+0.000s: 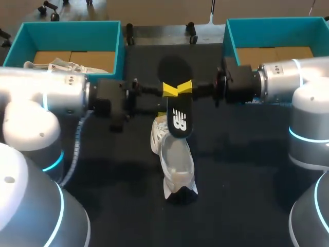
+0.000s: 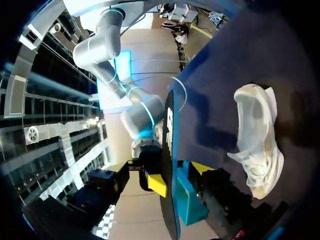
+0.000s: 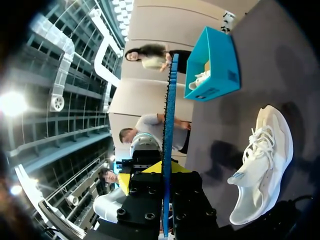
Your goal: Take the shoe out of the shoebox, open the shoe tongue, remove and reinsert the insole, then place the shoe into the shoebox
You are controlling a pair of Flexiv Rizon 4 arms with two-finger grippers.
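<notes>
Above the black table (image 1: 241, 170), the head view shows the left gripper (image 1: 169, 89) and right gripper (image 1: 186, 86) meeting around the middle of a flat black insole with a white logo (image 1: 179, 121). It hangs over a white mesh sneaker (image 1: 174, 162) lying on the table. The left wrist view gives the insole edge-on; whether that gripper is opening, closing or still I cannot tell. The right wrist view shows the right gripper clamped on the insole's edge
</notes>
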